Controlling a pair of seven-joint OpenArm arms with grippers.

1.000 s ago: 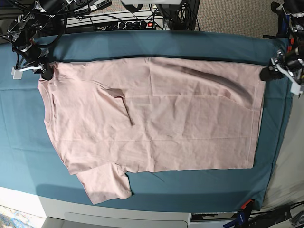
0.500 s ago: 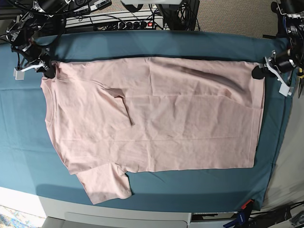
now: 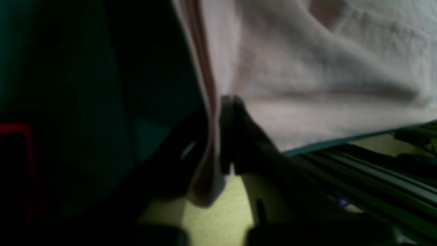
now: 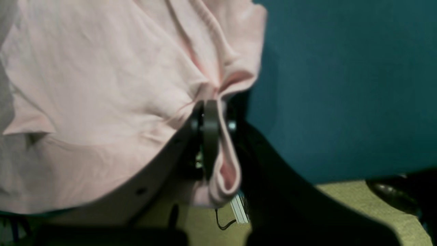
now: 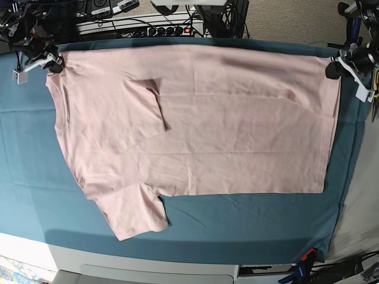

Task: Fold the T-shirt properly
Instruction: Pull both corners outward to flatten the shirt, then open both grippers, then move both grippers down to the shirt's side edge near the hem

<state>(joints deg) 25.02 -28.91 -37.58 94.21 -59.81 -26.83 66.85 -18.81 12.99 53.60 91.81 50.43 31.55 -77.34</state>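
Observation:
The pale pink T-shirt [image 5: 201, 124] lies plain side up on the teal table cloth [image 5: 249, 231], its far edge lifted and stretched between both grippers. The collar end is on the left and the hem on the right. One sleeve [image 5: 133, 210] lies flat at the front left. The other sleeve [image 5: 153, 100] is folded onto the body. My left gripper [image 5: 333, 68] is shut on the far hem corner; in the left wrist view [image 3: 222, 136] the cloth [image 3: 307, 68] hangs from it. My right gripper [image 5: 53, 64] is shut on the far shoulder; the right wrist view [image 4: 213, 112] shows bunched fabric [image 4: 102, 85].
Power strips and cables [image 5: 148, 21] run along the table's far edge. The table's white front edge [image 5: 148, 266] is at the bottom. A red-and-blue clamp [image 5: 303, 260] sits at the front right corner. Carpet floor [image 5: 296, 18] shows beyond the table.
Both grippers moved toward the table's far edge, pulling the shirt's far edge up and back. The shirt now reaches nearer the far edge and looks flatter, with fewer wrinkles.

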